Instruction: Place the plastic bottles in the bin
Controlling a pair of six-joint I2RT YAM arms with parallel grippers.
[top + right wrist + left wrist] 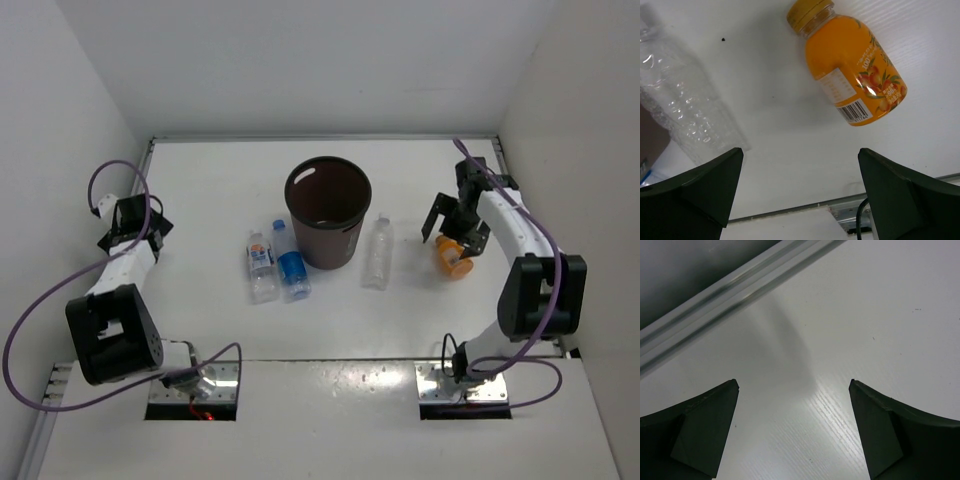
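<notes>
The short orange bottle (855,70) lies on its side on the white table (220,180), out ahead of the right gripper (800,152). Its fingers (695,195) are spread wide with nothing between them. From the wrist the bottle sits beyond the fingertips and toward the right-hand finger, clear of both, with its yellow-orange cap pointing away and to the left. It is a squat, smooth, glossy thing with a fruit-printed label and a barcode panel facing up. The plain clear bottle (685,115) lies off to the other side, beyond the left-hand finger. Its thin plastic is ribbed and crinkled and catches small highlights. From above, that clear bottle rests just right of the bin (335,245), a dark brown, round, tapered wastebasket standing upright near the middle of the table, with handle slots under its rim. On the bin's left lie two more slim bottles, side by side and close together. The bottle with the white-and-blue label (261,265) is the outer one, and the bottle with the blue label and blue cap (291,262) is next to the bin. The left gripper (793,382) is far over at the left side, well apart from every bottle, its matte dark wedge-shaped fingers (700,430) likewise spread wide over bare, faintly grained white surface. A brushed metal rail (715,295) runs along the table's edge there.
</notes>
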